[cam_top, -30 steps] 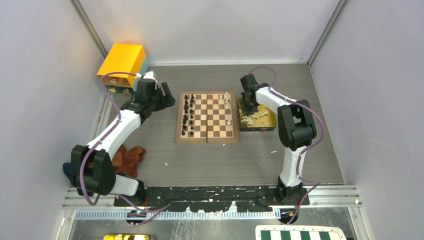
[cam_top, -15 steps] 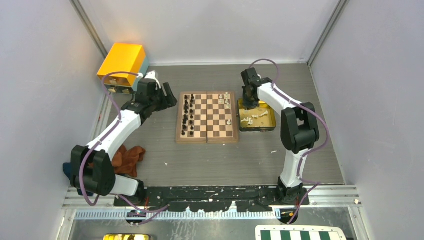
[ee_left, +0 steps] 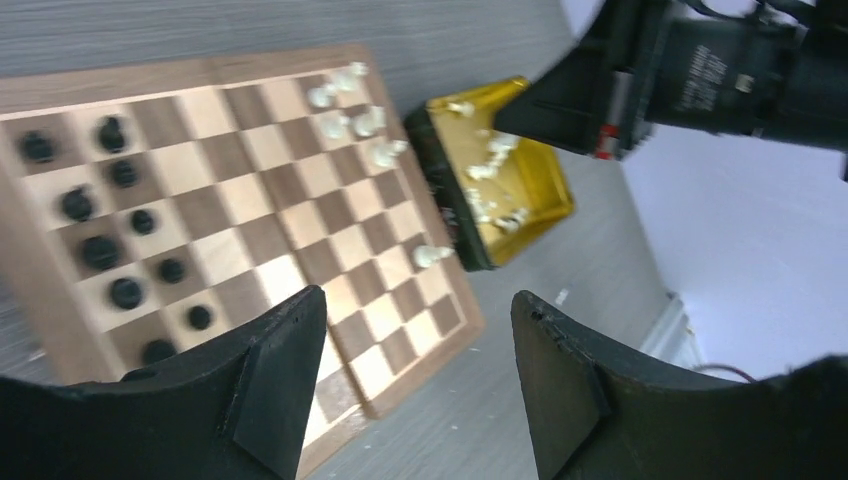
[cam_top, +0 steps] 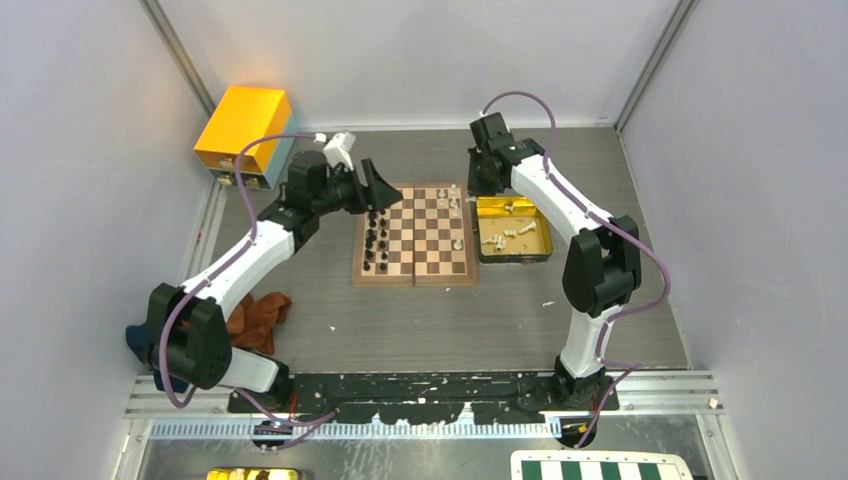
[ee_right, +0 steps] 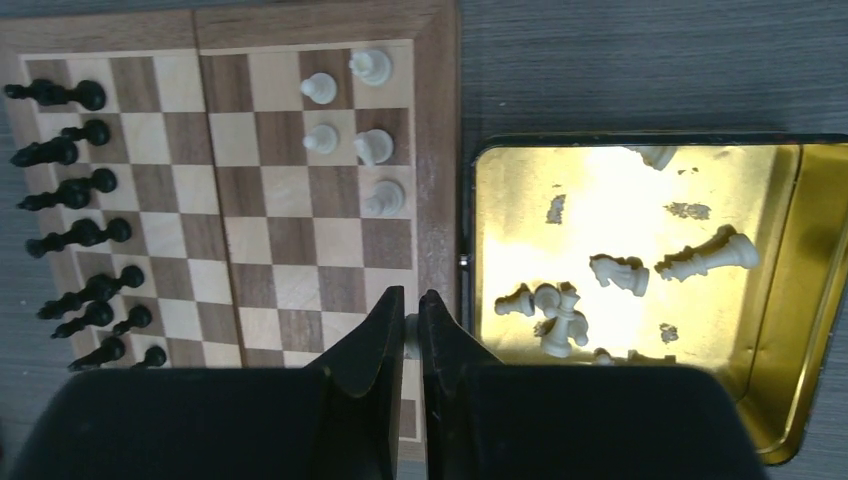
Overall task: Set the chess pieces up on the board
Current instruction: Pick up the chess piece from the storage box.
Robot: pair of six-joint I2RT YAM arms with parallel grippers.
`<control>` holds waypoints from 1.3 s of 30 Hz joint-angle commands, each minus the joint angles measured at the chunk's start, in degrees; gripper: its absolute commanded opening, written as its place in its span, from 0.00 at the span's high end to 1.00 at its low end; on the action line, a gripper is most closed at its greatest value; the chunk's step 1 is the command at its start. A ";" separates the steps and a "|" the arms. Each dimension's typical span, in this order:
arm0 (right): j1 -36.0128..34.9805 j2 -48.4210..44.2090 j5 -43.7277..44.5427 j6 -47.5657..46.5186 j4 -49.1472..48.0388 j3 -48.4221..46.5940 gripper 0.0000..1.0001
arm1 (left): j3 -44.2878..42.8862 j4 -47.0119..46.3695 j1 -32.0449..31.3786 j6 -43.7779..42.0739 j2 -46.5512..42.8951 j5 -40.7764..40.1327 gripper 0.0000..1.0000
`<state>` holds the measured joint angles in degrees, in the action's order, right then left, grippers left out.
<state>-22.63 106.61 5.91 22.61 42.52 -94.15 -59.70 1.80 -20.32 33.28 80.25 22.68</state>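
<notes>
Black chess figures (ee_right: 75,180) lined on brown wooden board (ee_right: 290,240); few cream-white figures (ee_right: 373,146) placed, more left in gold tray (ee_right: 800,250); one seemingly gripped by right hand (ee_right: 410,300), left hand (ee_left: 418,305) released.

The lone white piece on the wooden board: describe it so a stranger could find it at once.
Find the wooden board, then its edge beside the gold tray. The lone white piece stands there, apart from the other white pieces clustered at the far corner.

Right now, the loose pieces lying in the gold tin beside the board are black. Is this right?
No. The loose pieces in the gold tin beside the board are white, not black; the right wrist view shows this.
</notes>
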 commanded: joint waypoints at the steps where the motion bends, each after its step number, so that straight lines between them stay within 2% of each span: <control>1: -1.48 -3.90 -3.35 2.11 0.04 -3.85 0.99 | -3.04 -8.70 -3.17 2.66 2.44 10.85 0.31; 18: -4.01 -7.23 -14.66 8.90 -3.85 -3.50 0.99 | -6.43 -14.01 -9.54 5.14 10.86 12.73 0.40; 30: -5.42 -9.06 -17.72 9.22 -3.19 -1.56 0.99 | -8.63 -16.31 -10.39 6.28 14.26 12.16 0.42; 39: -6.71 -9.81 -17.92 8.60 -2.97 -0.38 0.99 | -9.01 -15.97 -10.61 6.32 14.86 12.93 0.48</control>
<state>-28.88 100.27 -10.74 31.44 40.75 -94.32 -66.57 -10.92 -30.59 39.07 95.13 34.37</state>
